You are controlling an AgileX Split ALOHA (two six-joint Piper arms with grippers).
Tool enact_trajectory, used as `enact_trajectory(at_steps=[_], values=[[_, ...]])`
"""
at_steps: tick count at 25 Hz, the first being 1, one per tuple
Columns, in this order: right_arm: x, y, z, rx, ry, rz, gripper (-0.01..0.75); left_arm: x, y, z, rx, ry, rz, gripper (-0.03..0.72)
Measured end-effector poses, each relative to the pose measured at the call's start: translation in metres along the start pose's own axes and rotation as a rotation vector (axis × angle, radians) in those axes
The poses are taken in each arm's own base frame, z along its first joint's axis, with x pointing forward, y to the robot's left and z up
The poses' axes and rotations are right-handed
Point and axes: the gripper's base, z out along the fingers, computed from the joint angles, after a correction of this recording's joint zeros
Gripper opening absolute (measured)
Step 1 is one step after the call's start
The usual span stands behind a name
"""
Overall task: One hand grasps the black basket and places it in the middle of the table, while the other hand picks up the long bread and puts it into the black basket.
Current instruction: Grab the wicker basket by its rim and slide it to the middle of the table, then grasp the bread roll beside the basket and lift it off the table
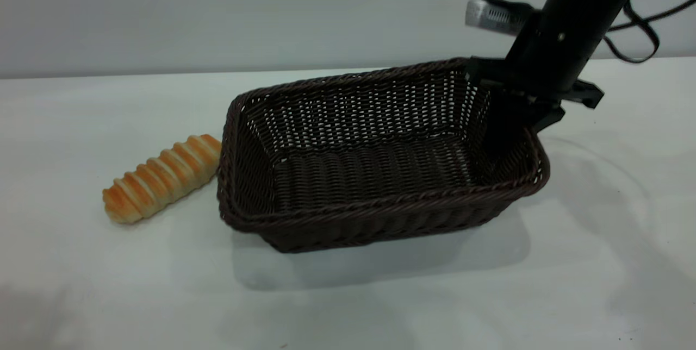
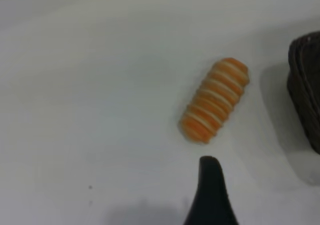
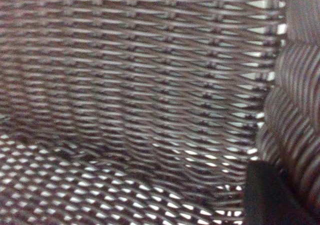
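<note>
The black basket (image 1: pixel 380 176) is held just above mid-table, open side up and empty, with a shadow showing under it. My right gripper (image 1: pixel 514 113) is shut on the basket's right wall, one finger inside and one outside. The right wrist view shows only wicker (image 3: pixel 125 85) and one dark finger (image 3: pixel 270 197). The long bread (image 1: pixel 163 177) lies on the white table (image 1: pixel 81 263) just left of the basket. The left wrist view shows the bread (image 2: pixel 215 100), the basket's edge (image 2: pixel 306 90), and one finger (image 2: pixel 211 195) of my left gripper (image 2: pixel 250 207) just short of the bread. It is open and empty.
A grey wall runs behind the table's far edge. A black cable (image 1: pixel 636 29) hangs from the right arm at the upper right.
</note>
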Motion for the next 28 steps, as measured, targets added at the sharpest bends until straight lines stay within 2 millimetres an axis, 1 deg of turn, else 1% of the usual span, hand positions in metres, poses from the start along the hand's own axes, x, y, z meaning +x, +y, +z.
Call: enact_trajectory(at_steps=[2, 6, 10, 12, 14, 17, 18, 20, 22, 23, 25, 27, 28], values=[[-0.001, -0.006, 0.003, 0.020, -0.005, 0.027, 0.091, -0.001, 0.000, 0.011, 0.009, 0.031, -0.011, 0.591], [-0.001, -0.013, 0.003, 0.079, -0.011, 0.087, 0.094, 0.000, 0.001, 0.043, 0.022, 0.124, -0.031, 0.591], [-0.001, -0.015, 0.002, 0.107, -0.002, 0.093, 0.108, 0.004, 0.003, 0.083, 0.023, 0.212, -0.030, 0.591], [0.001, -0.017, 0.000, 0.120, 0.013, 0.082, 0.152, 0.008, 0.004, 0.107, 0.022, 0.256, -0.027, 0.591], [0.001, -0.018, -0.009, 0.154, 0.014, 0.030, 0.230, 0.013, 0.005, 0.131, 0.020, 0.294, -0.029, 0.591], [-0.002, -0.013, -0.041, 0.214, -0.030, -0.072, 0.417, 0.021, 0.005, 0.163, 0.022, 0.353, -0.024, 0.591], [-0.003, -0.009, -0.056, 0.230, -0.053, -0.098, 0.472, 0.023, 0.004, 0.175, 0.026, 0.369, -0.009, 0.591], [-0.001, -0.001, -0.085, 0.255, -0.085, -0.139, 0.580, 0.021, -0.001, 0.192, 0.037, 0.369, 0.028, 0.591], [0.005, 0.010, -0.118, 0.270, -0.104, -0.176, 0.655, 0.019, -0.005, 0.212, 0.049, 0.379, 0.063, 0.591], [0.010, 0.016, -0.134, 0.268, -0.106, -0.188, 0.669, 0.018, -0.007, 0.221, 0.053, 0.390, 0.075, 0.591], [0.023, 0.029, -0.162, 0.260, -0.100, -0.213, 0.673, 0.012, -0.007, 0.239, 0.056, 0.390, 0.084, 0.591], [0.037, 0.048, -0.190, 0.233, -0.127, -0.256, 0.646, 0.008, -0.007, 0.256, 0.057, 0.391, 0.089, 0.591], [0.045, 0.058, -0.198, 0.216, -0.136, -0.287, 0.628, 0.005, -0.007, 0.265, 0.056, 0.389, 0.090, 0.591]])
